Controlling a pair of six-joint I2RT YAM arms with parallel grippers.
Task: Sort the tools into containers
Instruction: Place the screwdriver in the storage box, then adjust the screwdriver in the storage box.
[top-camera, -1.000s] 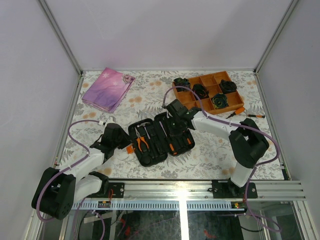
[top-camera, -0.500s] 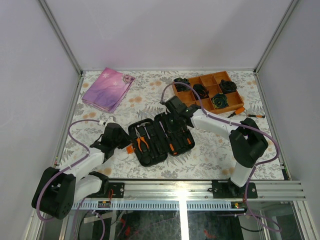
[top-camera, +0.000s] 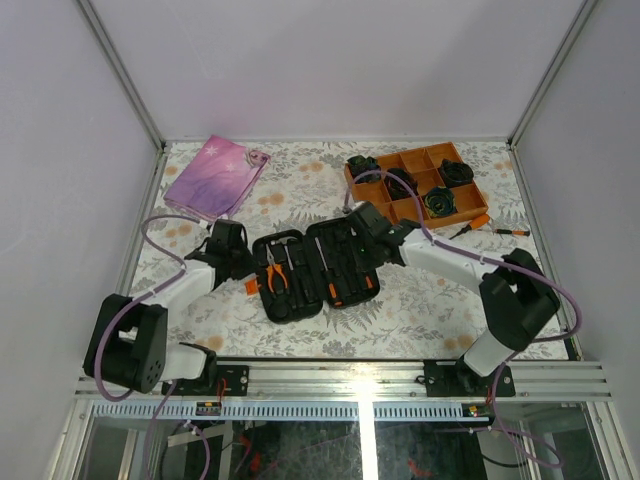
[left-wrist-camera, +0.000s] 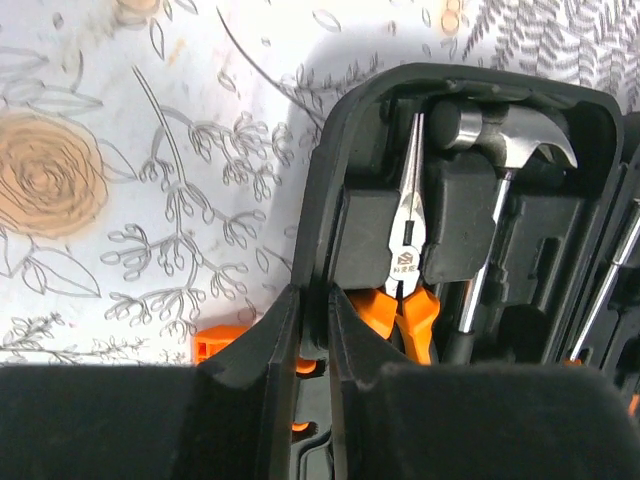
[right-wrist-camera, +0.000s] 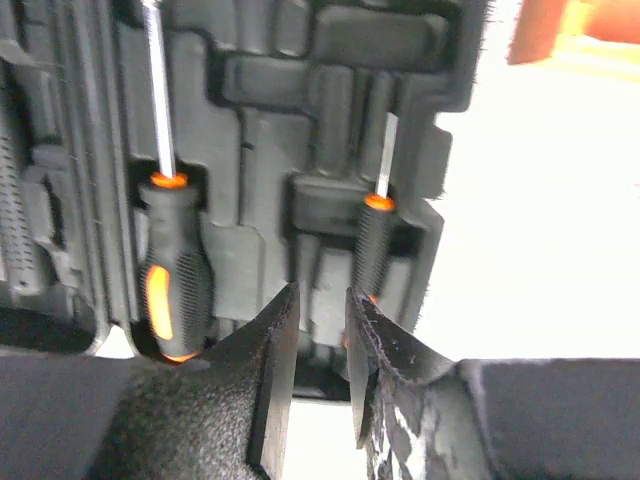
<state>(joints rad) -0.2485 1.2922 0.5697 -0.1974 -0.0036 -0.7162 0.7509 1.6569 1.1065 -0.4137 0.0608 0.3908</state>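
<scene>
Top view, tool case (top-camera: 310, 275): laid open at the middle of the table (top-camera: 420, 300), with both halves turned up.
Top view, left hand (top-camera: 240, 268): set against the case's left edge, just above the orange zipper tab (top-camera: 251, 287).
Top view, right hand (top-camera: 365, 240): held over the upper right part of the case.
Top view, pliers (top-camera: 277, 277): seated in the left half of the case.
Top view, loose screwdrivers (top-camera: 478, 224): left on the table at the right of the frame, just below the orange tray (top-camera: 418, 160).
Top view, black bundles (top-camera: 438, 203): kept in the tray's compartments.
Top view, pink pouch (top-camera: 215, 178): laid flat at the upper left.
Left wrist view, fingers (left-wrist-camera: 270, 350): clamped on the case's rim at lower centre, with only the wall between them.
Left wrist view, hammer (left-wrist-camera: 510, 140): seated at the upper right, beside the pliers, whose jaws are pointed up the frame.
Right wrist view, fingers (right-wrist-camera: 275, 360): held slightly apart at lower centre, above the moulded slots.
Right wrist view, large screwdriver (right-wrist-camera: 170, 270): seated in a slot at the left.
Right wrist view, thin driver (right-wrist-camera: 375, 235): seated in a slot right of centre.
</scene>
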